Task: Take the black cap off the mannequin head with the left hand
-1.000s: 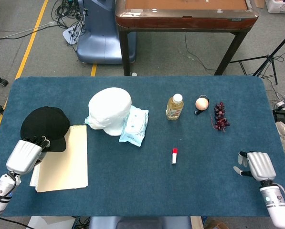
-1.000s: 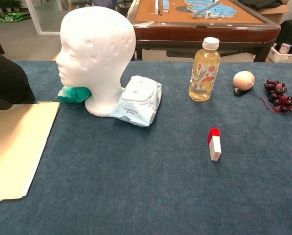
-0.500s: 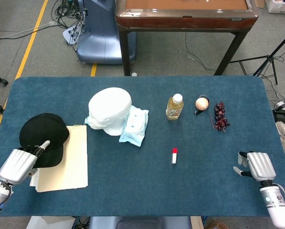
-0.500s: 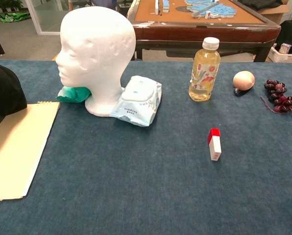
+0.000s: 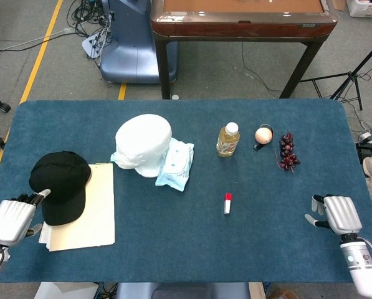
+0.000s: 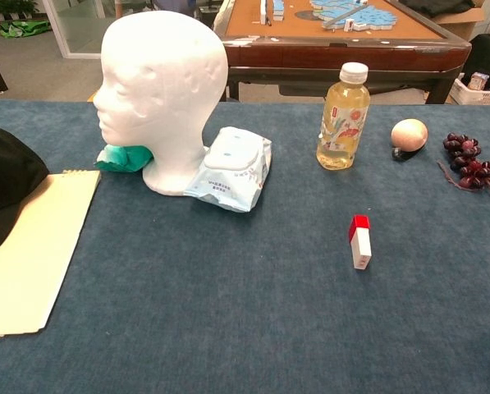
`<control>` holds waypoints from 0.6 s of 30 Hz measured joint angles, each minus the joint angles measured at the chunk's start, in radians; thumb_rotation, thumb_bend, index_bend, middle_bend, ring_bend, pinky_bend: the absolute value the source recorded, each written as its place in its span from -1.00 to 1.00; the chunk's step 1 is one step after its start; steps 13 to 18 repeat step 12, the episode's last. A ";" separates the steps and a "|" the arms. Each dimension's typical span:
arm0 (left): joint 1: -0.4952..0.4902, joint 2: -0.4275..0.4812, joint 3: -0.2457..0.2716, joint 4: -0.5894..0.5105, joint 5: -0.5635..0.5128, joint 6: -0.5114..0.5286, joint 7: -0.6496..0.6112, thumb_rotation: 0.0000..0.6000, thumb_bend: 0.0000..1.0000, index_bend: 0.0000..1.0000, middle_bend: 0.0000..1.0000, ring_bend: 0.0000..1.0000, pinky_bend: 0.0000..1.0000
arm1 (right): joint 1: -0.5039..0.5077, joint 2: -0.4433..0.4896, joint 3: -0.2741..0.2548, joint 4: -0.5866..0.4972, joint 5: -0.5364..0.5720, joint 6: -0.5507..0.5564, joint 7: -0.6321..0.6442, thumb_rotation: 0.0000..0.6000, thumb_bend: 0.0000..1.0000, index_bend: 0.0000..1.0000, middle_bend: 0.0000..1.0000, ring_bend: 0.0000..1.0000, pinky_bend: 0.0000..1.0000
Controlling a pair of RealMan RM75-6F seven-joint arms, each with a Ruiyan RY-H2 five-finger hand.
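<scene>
fingers [image 5: 36, 198] of my left hand [image 5: 11, 219] spread loosely, holding nothing, just beside the cap [image 5: 61, 185] lying on the folder [image 5: 89, 212] near the table's [image 5: 192, 249] left edge. head [image 5: 143, 144] bare. right hand [image 5: 338, 213] empty at the right edge.

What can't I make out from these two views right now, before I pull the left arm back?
- Black cap: chest view cuts it at the left edge, so its brim is unseen there.
- Left hand: shows in head view only; whether its fingertips touch the cap is unclear.
- Right hand: head view only, seen from the back; palm is hidden.
- Wipes pack: label print too small to read.
</scene>
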 measured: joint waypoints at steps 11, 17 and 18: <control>0.048 -0.054 -0.050 -0.096 -0.149 -0.009 -0.039 1.00 -0.73 -0.25 -0.04 -0.08 0.38 | 0.003 0.055 0.027 -0.063 -0.001 0.040 -0.025 1.00 -0.63 0.30 0.43 0.16 0.21; 0.051 -0.058 -0.052 -0.095 -0.152 -0.009 -0.041 1.00 -0.72 -0.25 -0.04 -0.08 0.38 | 0.001 0.057 0.027 -0.063 0.001 0.040 -0.024 1.00 -0.63 0.30 0.43 0.16 0.21; 0.051 -0.058 -0.052 -0.095 -0.152 -0.009 -0.041 1.00 -0.72 -0.25 -0.04 -0.08 0.38 | 0.001 0.057 0.027 -0.063 0.001 0.040 -0.024 1.00 -0.63 0.30 0.43 0.16 0.21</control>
